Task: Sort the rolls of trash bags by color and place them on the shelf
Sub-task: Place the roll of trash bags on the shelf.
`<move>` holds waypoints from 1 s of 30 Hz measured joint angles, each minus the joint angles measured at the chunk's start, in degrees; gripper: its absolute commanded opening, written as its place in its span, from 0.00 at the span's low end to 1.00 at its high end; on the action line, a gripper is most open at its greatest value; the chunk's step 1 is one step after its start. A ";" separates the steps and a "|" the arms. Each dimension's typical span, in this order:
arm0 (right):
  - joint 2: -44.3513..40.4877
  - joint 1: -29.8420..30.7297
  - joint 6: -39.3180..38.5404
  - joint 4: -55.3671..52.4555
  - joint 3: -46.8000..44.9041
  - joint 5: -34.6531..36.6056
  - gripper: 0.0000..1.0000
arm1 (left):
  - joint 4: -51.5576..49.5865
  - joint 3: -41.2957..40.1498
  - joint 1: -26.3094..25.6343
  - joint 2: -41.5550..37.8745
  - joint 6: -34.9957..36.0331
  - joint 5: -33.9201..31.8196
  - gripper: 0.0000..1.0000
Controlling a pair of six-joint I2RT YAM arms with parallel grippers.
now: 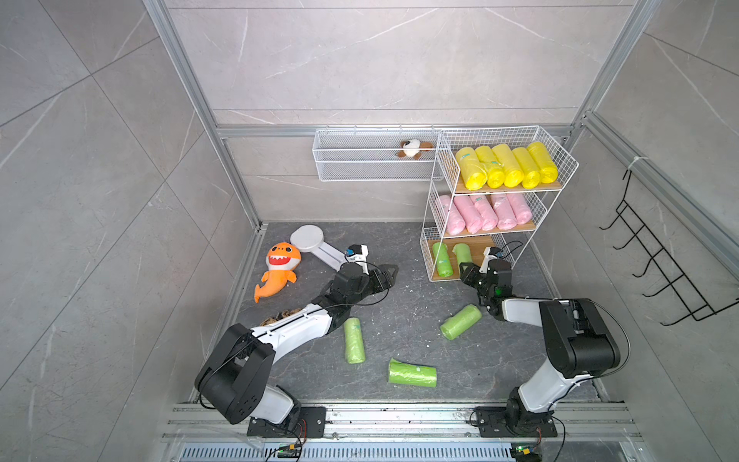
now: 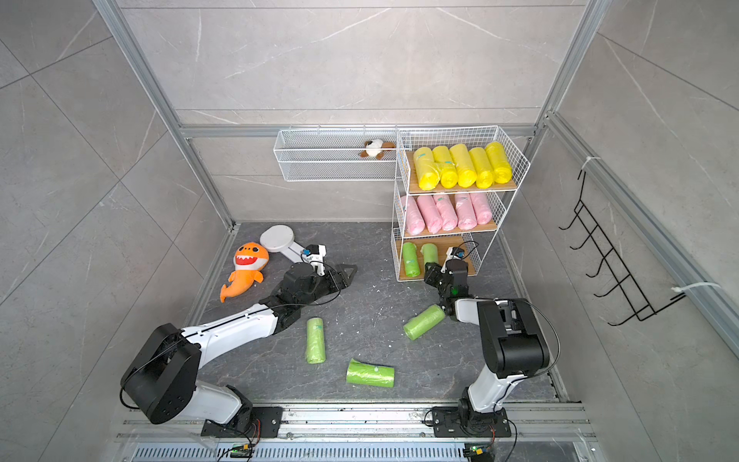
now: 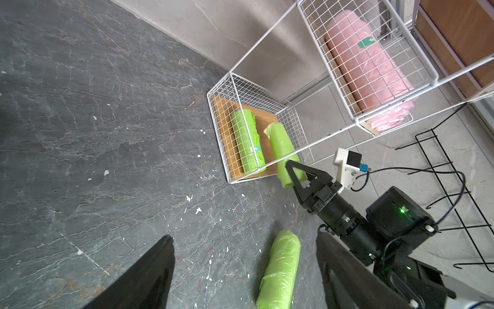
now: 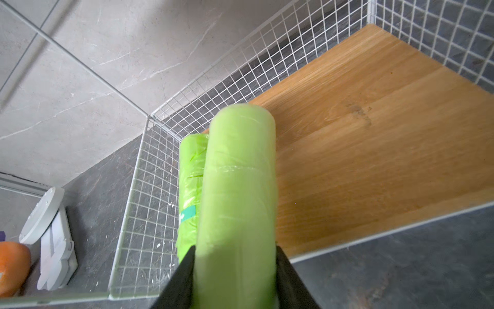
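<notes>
Right pincer (image 4: 235, 263) clamped on green roll (image 4: 238, 187), long axis toward 12 o'clock into shelf (image 4: 374, 133) bottom tier; left pincer (image 1: 386, 277) spread wide, empty.

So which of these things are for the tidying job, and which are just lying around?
For the job: shelf, yellow rolls, pink rolls, shelved green roll, held green roll in the right gripper, three floor green rolls.
Just lying about: shark toy, small plush, long wire basket, black hook rack, white round stand.

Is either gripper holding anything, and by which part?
The right gripper grips a light green plastic trash-bag roll near its end outside the white wire shelf; the left gripper holds nothing.
</notes>
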 measured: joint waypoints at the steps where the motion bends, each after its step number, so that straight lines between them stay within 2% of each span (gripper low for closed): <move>1: 0.92 -0.26 0.31 0.39 0.59 -0.42 0.27 | -0.02 0.00 -0.04 0.00 0.00 0.04 0.86; 13: 10.16 -1.55 3.34 2.80 7.54 -6.01 0.27 | -0.02 0.00 -0.11 0.00 0.00 0.31 0.86; 21: 13.31 -1.55 4.55 3.63 9.77 -9.94 0.27 | -0.04 0.00 -0.11 0.00 0.00 0.31 0.86; 30: 13.77 -0.07 5.18 3.61 9.77 -10.97 0.28 | -0.07 0.59 -0.13 0.17 0.00 0.50 0.86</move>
